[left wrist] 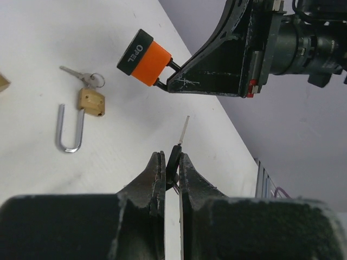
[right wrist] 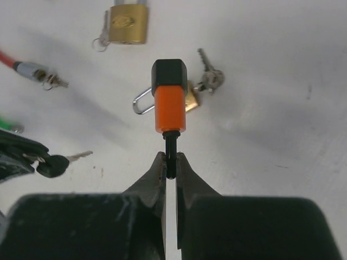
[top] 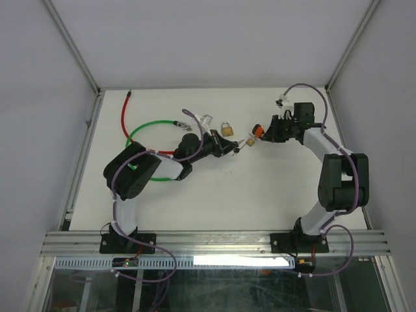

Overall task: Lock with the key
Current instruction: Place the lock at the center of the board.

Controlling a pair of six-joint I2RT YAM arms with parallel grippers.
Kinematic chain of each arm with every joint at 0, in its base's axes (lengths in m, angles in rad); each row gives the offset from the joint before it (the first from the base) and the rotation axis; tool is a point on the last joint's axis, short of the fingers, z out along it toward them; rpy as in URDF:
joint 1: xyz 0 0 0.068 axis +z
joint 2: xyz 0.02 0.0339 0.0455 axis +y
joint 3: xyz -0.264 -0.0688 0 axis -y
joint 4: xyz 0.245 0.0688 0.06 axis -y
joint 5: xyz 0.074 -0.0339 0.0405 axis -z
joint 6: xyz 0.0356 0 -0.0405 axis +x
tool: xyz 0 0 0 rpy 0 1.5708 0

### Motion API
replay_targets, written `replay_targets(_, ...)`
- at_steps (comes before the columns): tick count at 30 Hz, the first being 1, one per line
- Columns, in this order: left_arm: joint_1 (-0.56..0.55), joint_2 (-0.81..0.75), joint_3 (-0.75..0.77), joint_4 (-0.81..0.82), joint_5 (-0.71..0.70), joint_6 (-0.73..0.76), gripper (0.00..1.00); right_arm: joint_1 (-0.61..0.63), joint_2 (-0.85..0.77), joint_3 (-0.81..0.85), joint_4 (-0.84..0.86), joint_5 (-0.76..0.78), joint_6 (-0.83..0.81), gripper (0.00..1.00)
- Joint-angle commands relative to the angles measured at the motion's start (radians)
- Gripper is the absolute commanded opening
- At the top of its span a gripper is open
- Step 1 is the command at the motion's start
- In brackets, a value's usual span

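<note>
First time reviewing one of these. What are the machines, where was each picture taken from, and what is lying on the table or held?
Two robot arms stand bolted at the near edge of a white table. The overhead picture looks down from above and behind them; the other two come from a camera on each wrist, showing that arm's own fingers. The left gripper is shut on a key, blade pointing forward. The right gripper is shut on the shackle of an orange padlock, close to the key but not touching it. On the table lie a brass padlock, a second brass padlock with its shackle open, a red cable and a green cable.
</note>
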Motion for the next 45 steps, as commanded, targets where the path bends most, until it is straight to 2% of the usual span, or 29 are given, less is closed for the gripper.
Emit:
replay_targets(1, -0.084, 0.105, 0.219, -0.222, -0.118, 0.006, 0.00, -0.071, 0.006, 0.020, 0.069, 0.099, 0.091, 0.00)
replay_targets(5, -0.124, 0.255, 0.469, -0.336, -0.142, -0.040, 0.00, -0.106, 0.024, 0.019, 0.068, 0.106, 0.097, 0.00)
replay_targets(9, -0.146, 0.384, 0.666, -0.403, -0.141, -0.091, 0.00, -0.148, 0.051, 0.024, 0.063, 0.107, 0.109, 0.00)
replay_targets(12, -0.165, 0.453, 0.795, -0.472, -0.195, -0.103, 0.00, -0.185, 0.077, 0.029, 0.057, 0.094, 0.126, 0.01)
replay_targets(16, -0.187, 0.532, 0.945, -0.598, -0.295, -0.103, 0.04, -0.214, 0.089, 0.029, 0.054, 0.096, 0.136, 0.02)
replay_targets(22, -0.204, 0.634, 1.101, -0.669, -0.318, -0.163, 0.04, -0.224, 0.101, 0.030, 0.053, 0.106, 0.137, 0.04)
replay_targets(27, -0.217, 0.643, 1.115, -0.689, -0.351, -0.152, 0.11, -0.235, 0.110, 0.032, 0.049, 0.095, 0.142, 0.06)
replay_targets(31, -0.218, 0.633, 1.114, -0.691, -0.350, -0.130, 0.19, -0.240, 0.118, 0.042, 0.034, 0.084, 0.139, 0.13)
replay_targets(34, -0.219, 0.618, 1.114, -0.692, -0.346, -0.117, 0.29, -0.241, 0.118, 0.042, 0.031, 0.079, 0.139, 0.18)
replay_targets(45, -0.241, 0.453, 0.991, -0.652, -0.387, 0.083, 0.43, -0.244, 0.090, 0.045, 0.024, 0.071, 0.118, 0.34)
